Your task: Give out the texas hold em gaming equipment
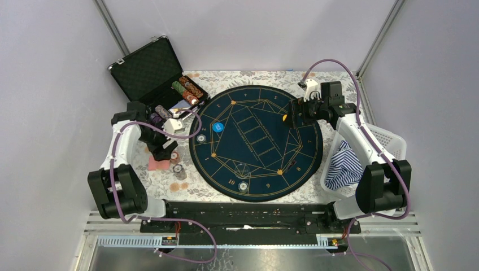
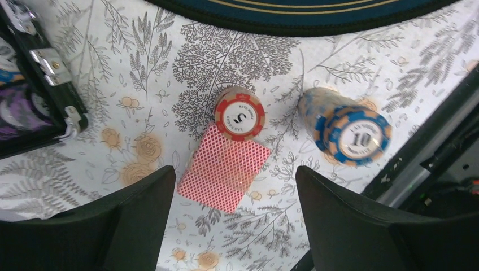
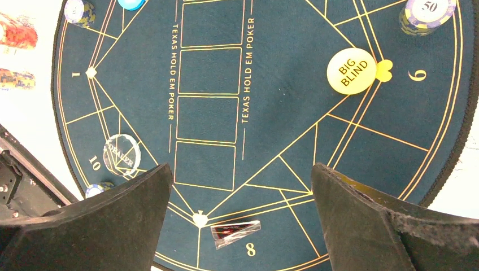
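My left gripper (image 2: 234, 226) is open and empty above a small stack of red-backed cards (image 2: 224, 167) on the floral cloth. A red-striped "5" chip stack (image 2: 239, 114) stands just beyond the cards, and a blue-striped "10" stack (image 2: 350, 132) to their right. My right gripper (image 3: 242, 226) is open and empty over the round poker mat (image 3: 282, 90). On the mat lie a yellow "Big Blind" disc (image 3: 351, 70), a "50" chip stack (image 3: 427, 11), a clear "Dealer" button (image 3: 122, 154), a blue disc (image 1: 218, 127) and a small clear wedge (image 3: 235, 232).
The open black case (image 1: 148, 70) stands at the back left with rows of chips (image 1: 186, 89) inside; its latch edge shows in the left wrist view (image 2: 51, 73). A white basket (image 1: 390, 141) with striped cloth (image 1: 344, 166) sits at the right.
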You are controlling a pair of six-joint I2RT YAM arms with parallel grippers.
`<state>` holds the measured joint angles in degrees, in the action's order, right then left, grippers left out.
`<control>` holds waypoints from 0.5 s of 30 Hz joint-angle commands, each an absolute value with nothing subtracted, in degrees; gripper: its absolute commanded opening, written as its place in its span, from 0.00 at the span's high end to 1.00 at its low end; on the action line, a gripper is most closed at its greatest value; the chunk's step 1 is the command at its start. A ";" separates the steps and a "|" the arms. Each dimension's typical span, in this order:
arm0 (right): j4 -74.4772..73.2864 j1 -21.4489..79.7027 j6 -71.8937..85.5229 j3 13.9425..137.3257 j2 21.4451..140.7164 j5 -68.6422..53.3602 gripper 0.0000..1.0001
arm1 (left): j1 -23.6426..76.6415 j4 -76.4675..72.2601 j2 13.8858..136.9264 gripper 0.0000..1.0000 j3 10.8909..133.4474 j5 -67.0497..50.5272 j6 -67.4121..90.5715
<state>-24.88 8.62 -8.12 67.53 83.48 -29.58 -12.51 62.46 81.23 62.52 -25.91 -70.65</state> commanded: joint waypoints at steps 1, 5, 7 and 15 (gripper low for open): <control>-23.51 8.87 -8.53 67.25 83.67 -30.30 0.00 | -12.86 74.64 76.38 0.17 67.83 -31.12 -79.42; -23.47 8.87 -8.50 67.15 83.65 -30.52 0.00 | -12.79 82.52 73.14 0.12 66.59 -32.17 -85.18; -23.47 8.87 -8.53 67.19 83.80 -30.82 0.00 | -12.26 83.42 71.75 0.10 64.87 -31.54 -86.67; -23.64 8.88 -8.44 67.32 84.28 -31.38 0.00 | -8.73 76.44 66.39 0.01 58.01 -29.46 -84.20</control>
